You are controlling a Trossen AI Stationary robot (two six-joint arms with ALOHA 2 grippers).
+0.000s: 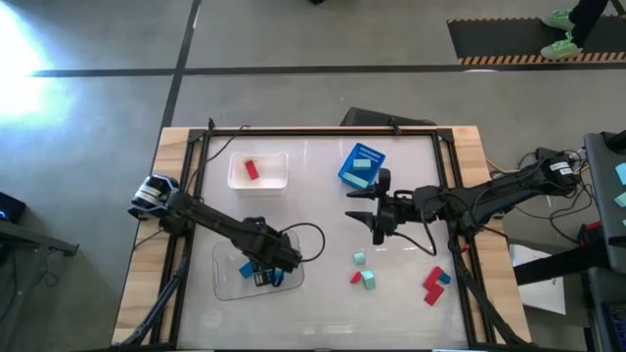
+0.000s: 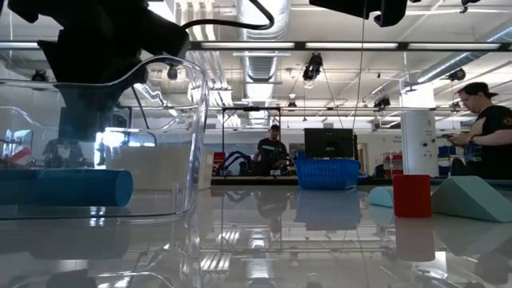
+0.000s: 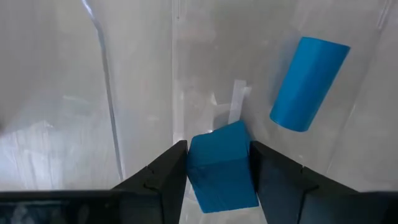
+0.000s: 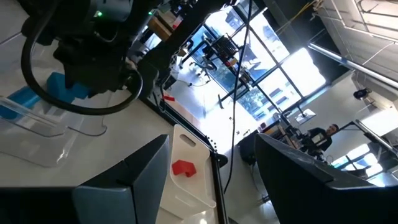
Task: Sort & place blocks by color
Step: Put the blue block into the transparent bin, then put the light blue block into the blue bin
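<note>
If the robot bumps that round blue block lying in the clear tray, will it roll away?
Probably a little. The blue cylinder lies on its curved side, so a nudge should roll it. The clear tray has raised walls, likely stopping it. It looks solid, so it probably won't bend or squash.

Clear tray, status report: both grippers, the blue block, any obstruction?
Left gripper inside clear tray, shut on blue block. Blue cylinder lies alongside, apart. Right gripper open mid-table, empty. Nothing obstructing.

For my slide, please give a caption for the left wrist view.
Left gripper holds a blue block between its jaws inside the clear tray, beside a blue cylinder.
</note>
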